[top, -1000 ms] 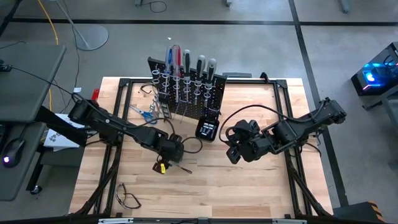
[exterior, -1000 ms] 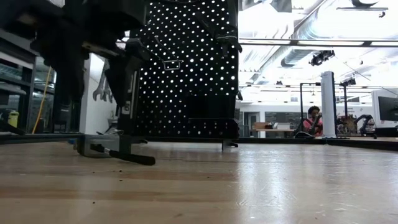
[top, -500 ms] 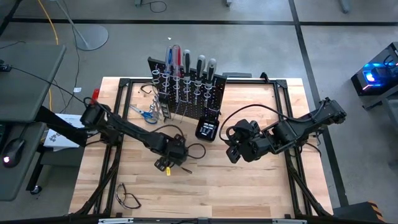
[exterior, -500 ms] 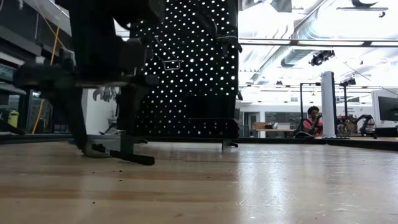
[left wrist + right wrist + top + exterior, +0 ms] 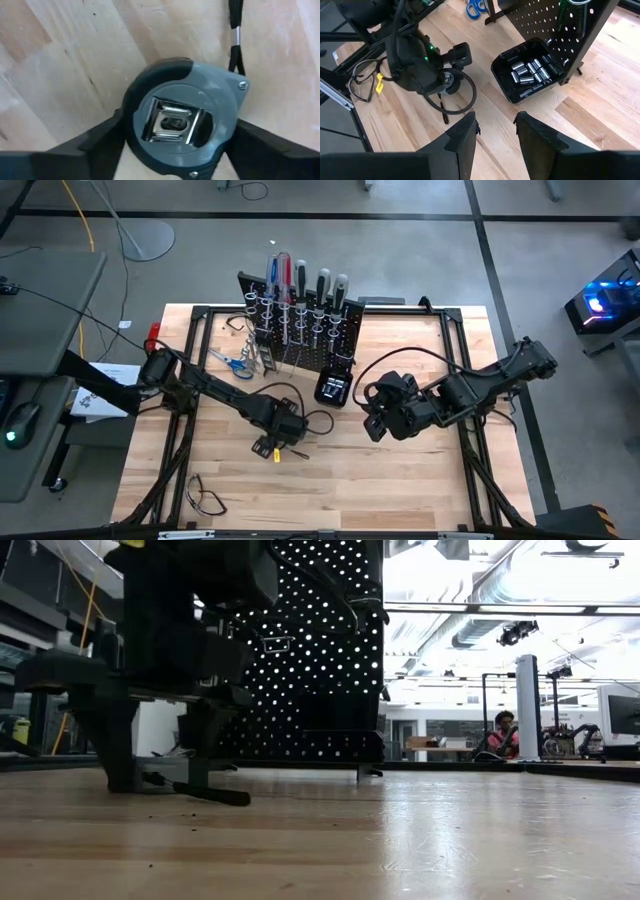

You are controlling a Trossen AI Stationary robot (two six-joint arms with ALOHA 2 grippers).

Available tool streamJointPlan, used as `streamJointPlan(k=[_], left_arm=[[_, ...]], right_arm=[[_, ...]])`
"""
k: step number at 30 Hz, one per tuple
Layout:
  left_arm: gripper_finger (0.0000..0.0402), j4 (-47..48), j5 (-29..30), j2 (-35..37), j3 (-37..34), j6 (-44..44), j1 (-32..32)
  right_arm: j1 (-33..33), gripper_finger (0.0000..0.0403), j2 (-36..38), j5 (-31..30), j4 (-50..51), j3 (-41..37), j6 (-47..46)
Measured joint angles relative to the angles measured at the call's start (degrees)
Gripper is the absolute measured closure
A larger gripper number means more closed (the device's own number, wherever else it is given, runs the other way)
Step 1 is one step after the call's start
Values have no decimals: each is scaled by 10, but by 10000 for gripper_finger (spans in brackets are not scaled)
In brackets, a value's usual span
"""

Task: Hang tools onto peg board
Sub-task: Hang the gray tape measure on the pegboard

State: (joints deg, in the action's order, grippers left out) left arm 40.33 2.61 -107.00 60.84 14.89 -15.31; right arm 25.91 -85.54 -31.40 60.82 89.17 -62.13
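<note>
My left gripper (image 5: 172, 150) straddles the tape measure (image 5: 182, 120), jaws wide; I'd close squarely (right gripper (image 5: 492, 130) waits, jaws parted, empty).

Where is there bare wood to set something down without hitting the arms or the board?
Free: the near right corner of the table, below the right gripper, and the strip between the safety glasses and that corner. Crowded: in front of the peg board, with the black box, scissors and the left gripper straddling a grey round tool.
</note>
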Motion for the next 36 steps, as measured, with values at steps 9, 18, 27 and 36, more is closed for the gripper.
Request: streamJointPlan(k=[9, 18, 27, 36], left_arm=[[163, 34, -31, 24, 16, -123, -1], [165, 37, -35, 102, 17, -242, -19], [167, 51, 126, 267, -2, -533, -114], [167, 196, 450, 312, -33, -979, -265]], right_arm=[[0, 270, 0, 0, 2, 0, 5], [0, 270, 0, -3, 9, 0, 11], [0, 270, 0, 0, 13, 0, 31], [0, 270, 0, -2, 16, 0, 37]])
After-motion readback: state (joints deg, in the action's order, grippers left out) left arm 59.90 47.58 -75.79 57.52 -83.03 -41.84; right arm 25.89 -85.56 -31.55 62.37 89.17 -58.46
